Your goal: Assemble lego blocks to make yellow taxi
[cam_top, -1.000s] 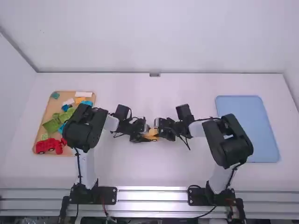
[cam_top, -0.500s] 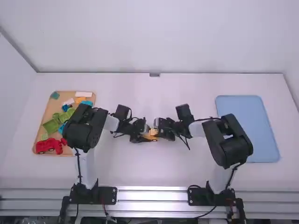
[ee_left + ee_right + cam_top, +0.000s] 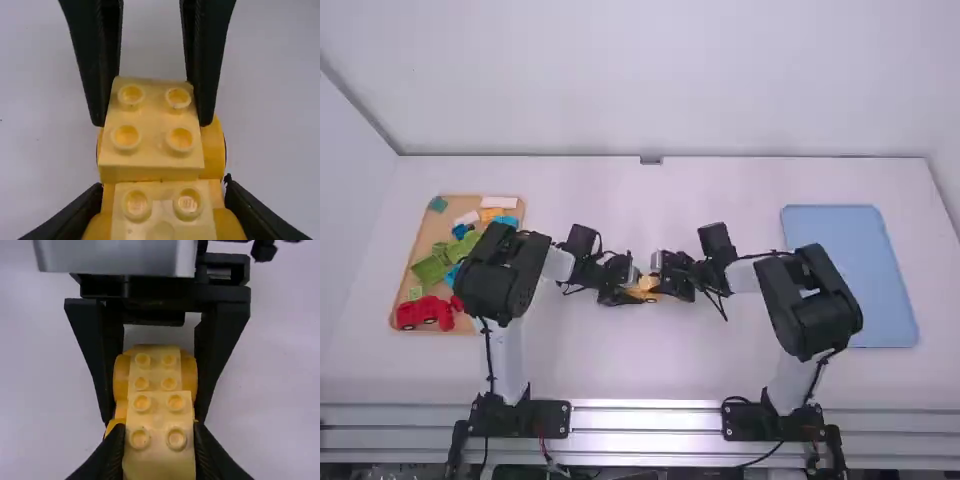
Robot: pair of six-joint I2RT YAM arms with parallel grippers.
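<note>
Mid-table in the high view, my left gripper [image 3: 624, 288] and right gripper [image 3: 668, 274] meet at a yellow car base [image 3: 641, 296]. In the left wrist view, my left gripper [image 3: 162, 202] is shut across the base [image 3: 213, 150]; a pale yellow studded piece [image 3: 160, 207] tops its near part. My right gripper [image 3: 159, 436] is shut on a pale yellow four-stud block [image 3: 159, 465], over the base's other end, beside that studded piece [image 3: 155, 367]. Whether the block is seated, I cannot tell.
At the left, an orange-brown tray [image 3: 406, 279] holds a red vehicle piece [image 3: 425, 312], green blocks [image 3: 430, 268] and several white, blue and orange ones. A blue tray [image 3: 850, 275] lies at the far right.
My right gripper has shifted very slightly toward the high camera at the block; the left gripper and the car base have kept their place.
</note>
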